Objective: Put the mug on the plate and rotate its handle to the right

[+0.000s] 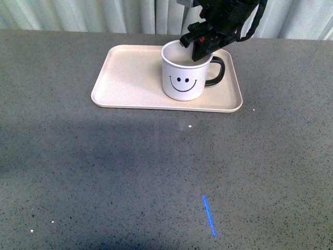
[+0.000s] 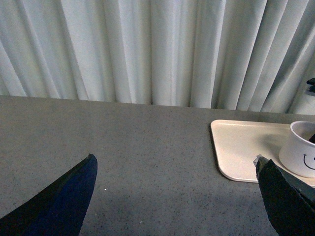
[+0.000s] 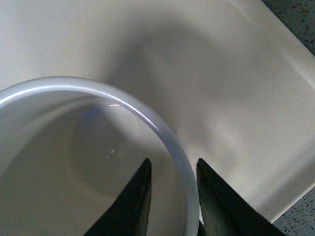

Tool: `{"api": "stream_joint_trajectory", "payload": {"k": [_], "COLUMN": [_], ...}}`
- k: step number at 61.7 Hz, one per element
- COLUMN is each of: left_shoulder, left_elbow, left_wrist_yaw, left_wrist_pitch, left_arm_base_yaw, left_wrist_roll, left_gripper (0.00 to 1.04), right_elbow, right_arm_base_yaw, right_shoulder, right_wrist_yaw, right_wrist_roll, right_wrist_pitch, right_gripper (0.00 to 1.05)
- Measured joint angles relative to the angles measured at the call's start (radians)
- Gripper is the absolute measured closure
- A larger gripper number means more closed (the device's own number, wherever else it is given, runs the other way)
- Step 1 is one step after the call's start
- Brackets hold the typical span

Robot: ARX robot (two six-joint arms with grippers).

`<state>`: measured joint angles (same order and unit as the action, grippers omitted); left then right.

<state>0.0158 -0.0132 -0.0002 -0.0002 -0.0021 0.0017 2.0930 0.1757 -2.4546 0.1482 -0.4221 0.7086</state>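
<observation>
Setting: robot lab test bench. Evidence: plain grey speckled tabletop (image 1: pixel 104 172); pleated white curtain (image 2: pixel 147 49) as backdrop along the far edge; short blue mark (image 1: pixel 208 216) on the near side; black right gripper (image 1: pixel 200 52) pinching the mug (image 1: pixel 182 78) rim.

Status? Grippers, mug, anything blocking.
Left gripper open, off the plate. Right gripper straddling mug rim, clamp unclear. Mug upright on plate, handle right. No obstruction seen.
</observation>
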Motion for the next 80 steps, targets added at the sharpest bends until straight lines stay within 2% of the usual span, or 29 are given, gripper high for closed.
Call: {"api": "stream_joint_trajectory", "payload": {"k": [15,23,30,37,38,42,46,53,58,69,80], "left_shoulder": [0.0,0.0,0.0,0.0,0.0,0.0,0.0,0.0,0.0,0.0,0.0], "left_elbow": [0.0,0.0,0.0,0.0,0.0,0.0,0.0,0.0,0.0,0.0,0.0], "left_wrist_yaw": [0.0,0.0,0.0,0.0,0.0,0.0,0.0,0.0,0.0,0.0,0.0], "left_wrist_pitch": [0.0,0.0,0.0,0.0,0.0,0.0,0.0,0.0,0.0,0.0,0.0], "left_arm_base_yaw": [0.0,0.0,0.0,0.0,0.0,0.0,0.0,0.0,0.0,0.0,0.0], "left_wrist_roll": [0.0,0.0,0.0,0.0,0.0,0.0,0.0,0.0,0.0,0.0,0.0], "left_gripper": [0.09,0.09,0.09,0.09,0.09,0.09,0.09,0.09,0.09,0.09,0.09], "right_elbow": [0.093,0.079,-0.06,-0.093,-0.118,-0.307,-0.632,-0.962,-1.135,-1.418,-1.63], "right_arm_base_yaw": [-0.017,-0.034,-0.045,-0.045,-0.043,-0.034,-0.038,-0.055,-0.071,-0.095,-0.114], "right_shoulder": [0.016,0.097,0.244,0.319,0.336,0.41,0.513,0.64,0.73,0.879,1.019], "right_wrist_yaw": [0.016,0.066,0.111,0.116,0.085,-0.119,-0.264,-0.261,-0.253,-0.229,-0.207], "right_wrist_roll": [-0.024,-0.029,-0.037,-0.039,-0.016,0.087,0.272,0.36,0.387,0.408,0.411], "right_wrist_pitch": [0.039,0.0,-0.138,-0.158,-0.203,-0.545,-1.026,-1.384,-1.508,-1.619,-1.675], "right_gripper": [0.27,0.08,0.09,0.09,0.11,0.21,0.36,0.56,0.7,1.01,1.03]}}
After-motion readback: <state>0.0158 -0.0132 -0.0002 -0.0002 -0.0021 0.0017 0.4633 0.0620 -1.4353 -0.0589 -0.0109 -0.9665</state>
